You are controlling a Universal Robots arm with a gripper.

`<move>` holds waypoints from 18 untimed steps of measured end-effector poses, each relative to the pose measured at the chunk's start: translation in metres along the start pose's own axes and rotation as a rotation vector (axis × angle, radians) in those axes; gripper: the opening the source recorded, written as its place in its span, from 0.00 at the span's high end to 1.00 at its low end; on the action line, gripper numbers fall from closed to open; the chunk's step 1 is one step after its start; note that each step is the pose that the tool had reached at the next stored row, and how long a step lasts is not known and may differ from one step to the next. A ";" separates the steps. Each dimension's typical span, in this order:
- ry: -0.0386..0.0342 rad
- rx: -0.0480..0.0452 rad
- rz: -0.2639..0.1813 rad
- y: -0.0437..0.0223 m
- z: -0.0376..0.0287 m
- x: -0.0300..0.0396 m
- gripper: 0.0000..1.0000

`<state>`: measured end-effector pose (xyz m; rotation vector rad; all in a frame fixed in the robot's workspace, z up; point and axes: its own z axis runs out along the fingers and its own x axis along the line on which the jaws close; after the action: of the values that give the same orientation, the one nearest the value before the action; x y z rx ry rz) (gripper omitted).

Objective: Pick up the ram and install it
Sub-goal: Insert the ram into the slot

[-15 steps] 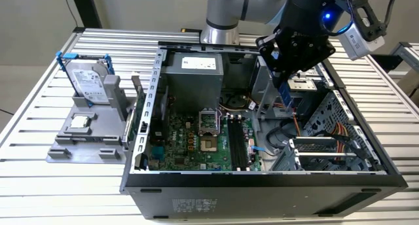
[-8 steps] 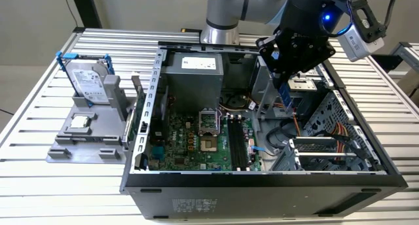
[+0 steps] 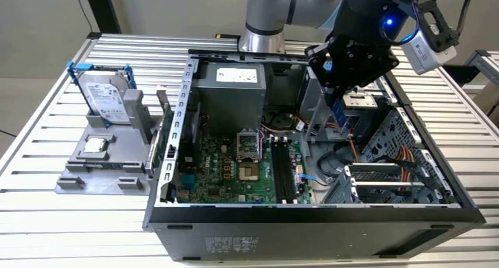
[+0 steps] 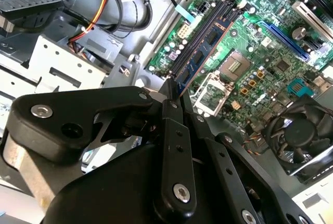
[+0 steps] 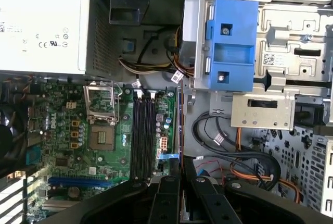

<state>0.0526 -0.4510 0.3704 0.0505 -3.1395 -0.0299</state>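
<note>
The arm (image 3: 269,11) is leaning over the open computer case (image 3: 312,215) from 12 o'clock in the exterior view. Its wrist is bending so that the gripper (image 3: 335,94) is pointing down into the box. The fingers are squeezing close together on the ram (image 3: 340,115), pinching its upper end. The ram is hanging upright in the air inside the case. It is at about 1 o'clock from the black slots (image 3: 282,170) on the green motherboard (image 3: 226,163), and it is not touching them. In the first wrist view the ram (image 5: 179,125) is showing as a thin blue line near the slots (image 5: 141,135).

A white label (image 3: 236,75) is sitting on the grey power supply (image 3: 230,104), and another is sitting on the hard drive (image 3: 105,98). The letters on both are too small to read.

The hard drive is standing in a blue frame on a grey stand (image 3: 101,174), at 9 o'clock from the case. A square silver chip (image 3: 95,144) is lying on the stand at 6 o'clock from the drive. The stand is resting on the ribbed metal table (image 3: 47,215).

A metal cage (image 3: 390,134) and orange and black cables (image 3: 374,157) are crowding in close at 4 o'clock from the ram
</note>
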 end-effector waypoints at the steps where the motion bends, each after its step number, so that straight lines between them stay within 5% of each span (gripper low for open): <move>1: 0.0000 0.0000 0.000 -0.0001 0.0001 0.0000 1.00; 18: 0.0001 0.0003 0.002 -0.0049 0.0031 -0.0013 1.00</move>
<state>0.0540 -0.4558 0.3671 0.0479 -3.1395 -0.0294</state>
